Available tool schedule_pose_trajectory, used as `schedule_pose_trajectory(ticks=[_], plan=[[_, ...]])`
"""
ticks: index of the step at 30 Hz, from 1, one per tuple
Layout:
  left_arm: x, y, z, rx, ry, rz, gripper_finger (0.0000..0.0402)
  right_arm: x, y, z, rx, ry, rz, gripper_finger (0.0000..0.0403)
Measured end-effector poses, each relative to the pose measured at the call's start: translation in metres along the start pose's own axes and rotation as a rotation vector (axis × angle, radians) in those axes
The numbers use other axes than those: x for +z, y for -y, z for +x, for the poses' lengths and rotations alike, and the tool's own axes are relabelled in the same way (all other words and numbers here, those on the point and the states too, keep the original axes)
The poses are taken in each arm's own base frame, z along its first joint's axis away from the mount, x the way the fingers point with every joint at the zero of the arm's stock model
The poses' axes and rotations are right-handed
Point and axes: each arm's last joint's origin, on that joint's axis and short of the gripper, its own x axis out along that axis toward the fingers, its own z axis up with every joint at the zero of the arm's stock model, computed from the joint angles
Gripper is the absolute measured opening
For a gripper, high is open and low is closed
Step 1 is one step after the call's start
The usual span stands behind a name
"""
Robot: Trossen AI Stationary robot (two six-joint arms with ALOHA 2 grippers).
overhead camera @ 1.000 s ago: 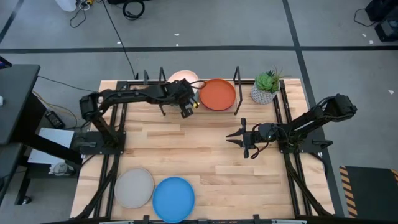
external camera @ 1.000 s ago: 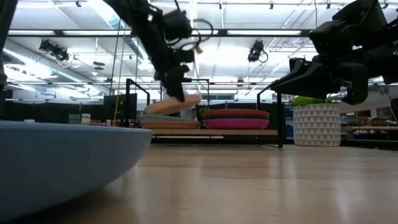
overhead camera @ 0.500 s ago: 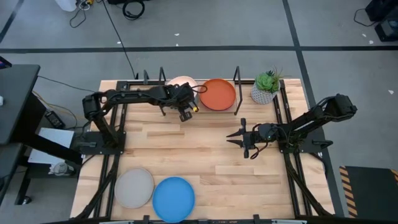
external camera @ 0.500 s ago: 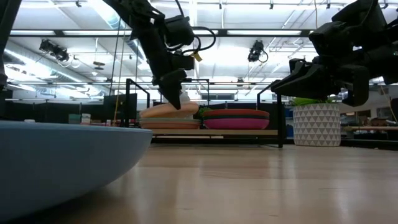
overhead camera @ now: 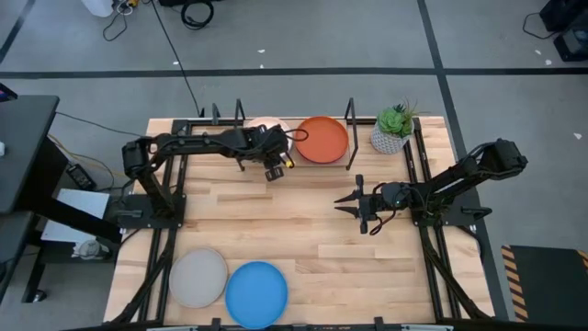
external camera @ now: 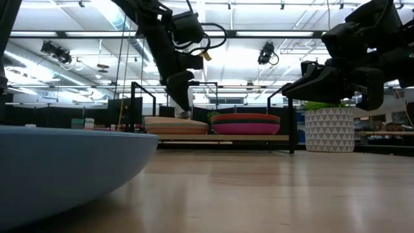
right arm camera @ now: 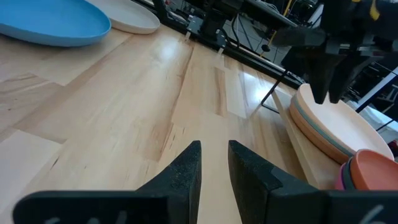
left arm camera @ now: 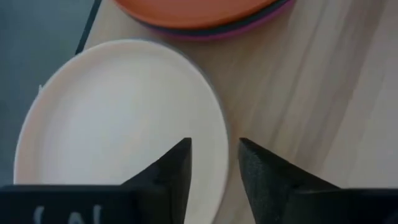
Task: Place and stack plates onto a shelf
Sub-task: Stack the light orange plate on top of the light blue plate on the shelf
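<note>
A peach plate (left arm camera: 118, 124) lies flat on top of the left stack (external camera: 176, 128) on the shelf (external camera: 226, 137). My left gripper (left arm camera: 214, 146) stands open just above it. One finger is over the plate and one is outside its near rim. Beside it on the shelf an orange plate (overhead camera: 322, 138) tops a magenta one (external camera: 246, 128). My right gripper (overhead camera: 342, 202) waits at mid-table toward the right, slightly open, with nothing between its fingers. A grey-beige plate (overhead camera: 197, 278) and a bright blue plate (overhead camera: 256, 294) lie on the table near its front edge.
A potted plant (overhead camera: 393, 129) in a white pot stands right of the shelf at the far edge. Thin black upright rods (overhead camera: 351, 110) frame the shelf. Bare wooden tabletop (overhead camera: 294, 230) stretches between the shelf and the two near plates.
My left gripper has gone down toward the shelf with the peach plate. The plate was tilted, with its near rim raised in the fingers. It now lies flat on the left stack, below the fingertips.
</note>
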Motion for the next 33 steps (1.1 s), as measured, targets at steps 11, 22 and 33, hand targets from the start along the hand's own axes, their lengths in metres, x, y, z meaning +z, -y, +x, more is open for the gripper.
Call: schedule_pose_trajectory(ticks=[11,22,33], plan=[[-0.008,-0.006,-0.006,0.149,-0.123,-0.171,0.0143,0.0,0.0,0.0,0.0,0.0,0.0,0.0086],[-0.019,0.015,-0.003,0.218,-0.254,0.019,0.0142,0.001,-0.001,0.0,0.04,0.029,0.001,0.0086],[-0.023,0.017,0.01,0.209,-0.302,0.036,0.0141,0.001,-0.001,0.0,0.046,0.03,0.001,0.0086]])
